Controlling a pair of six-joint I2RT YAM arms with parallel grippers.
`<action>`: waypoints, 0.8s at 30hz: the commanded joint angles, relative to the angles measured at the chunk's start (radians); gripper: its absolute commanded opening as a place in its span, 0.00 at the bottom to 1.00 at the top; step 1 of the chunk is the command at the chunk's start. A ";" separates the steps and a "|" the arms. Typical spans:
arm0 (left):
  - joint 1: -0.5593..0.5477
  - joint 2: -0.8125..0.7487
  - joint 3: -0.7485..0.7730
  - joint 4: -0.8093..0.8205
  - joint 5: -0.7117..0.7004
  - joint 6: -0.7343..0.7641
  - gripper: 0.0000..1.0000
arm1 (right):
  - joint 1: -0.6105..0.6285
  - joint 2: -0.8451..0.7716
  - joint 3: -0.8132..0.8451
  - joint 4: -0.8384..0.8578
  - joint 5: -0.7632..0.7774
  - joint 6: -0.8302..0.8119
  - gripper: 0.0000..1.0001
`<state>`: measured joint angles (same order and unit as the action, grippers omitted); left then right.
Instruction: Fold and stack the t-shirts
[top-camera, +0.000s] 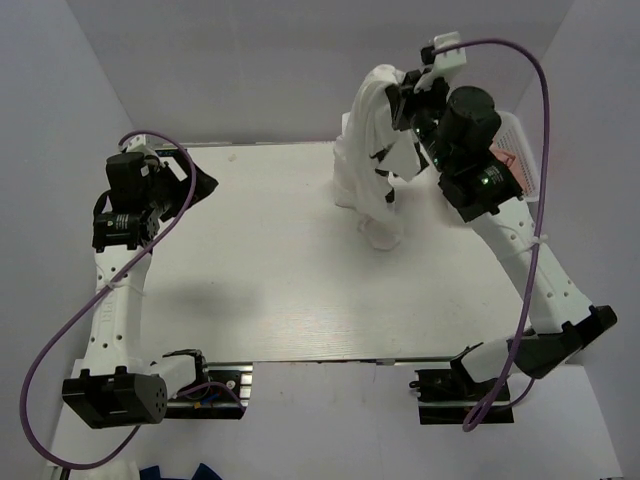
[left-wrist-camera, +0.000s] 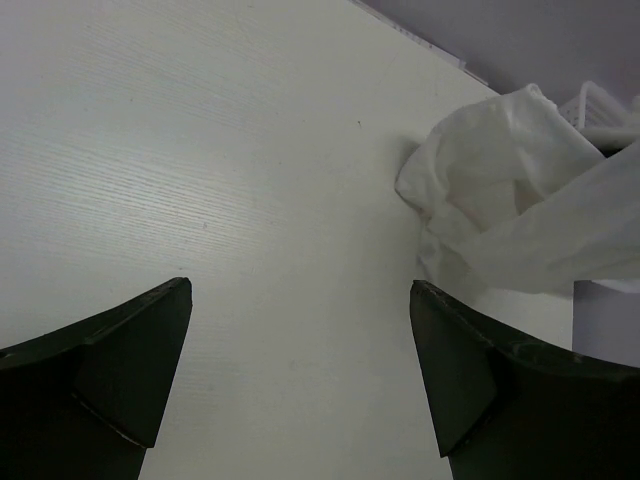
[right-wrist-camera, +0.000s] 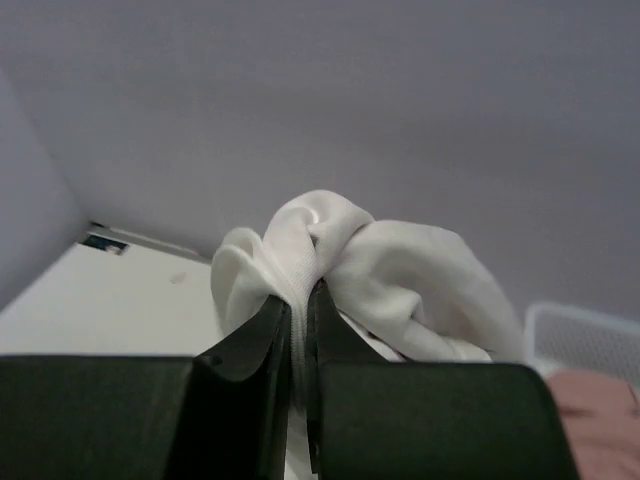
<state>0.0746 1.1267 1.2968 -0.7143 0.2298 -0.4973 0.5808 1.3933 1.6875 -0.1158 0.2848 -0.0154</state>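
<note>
My right gripper is raised at the back right of the table and is shut on a bunched white t-shirt. The shirt hangs down from it, and its lower end rests on the table. In the right wrist view the jaws pinch a fold of the white shirt. A dusty pink t-shirt shows low at the right edge. My left gripper is open and empty over the table's left side. In the left wrist view the white shirt lies ahead to the right, apart from the fingers.
A white lattice basket stands at the back right; its rim also shows in the left wrist view. The basket with the pink t-shirt in it sits behind the right arm. Grey walls close in the table at the back and sides.
</note>
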 joint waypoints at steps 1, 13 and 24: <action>-0.004 -0.002 0.015 0.032 0.009 0.006 1.00 | 0.002 0.050 0.240 0.021 -0.269 -0.014 0.00; -0.004 -0.025 -0.014 0.041 0.000 0.006 1.00 | 0.005 0.108 0.497 0.056 -0.507 0.037 0.00; -0.004 -0.062 -0.005 -0.020 -0.052 0.025 1.00 | 0.004 0.093 0.339 -0.030 -0.468 0.071 0.00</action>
<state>0.0746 1.0969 1.2850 -0.7082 0.2054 -0.4908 0.5877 1.5291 2.0697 -0.2089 -0.2569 0.0509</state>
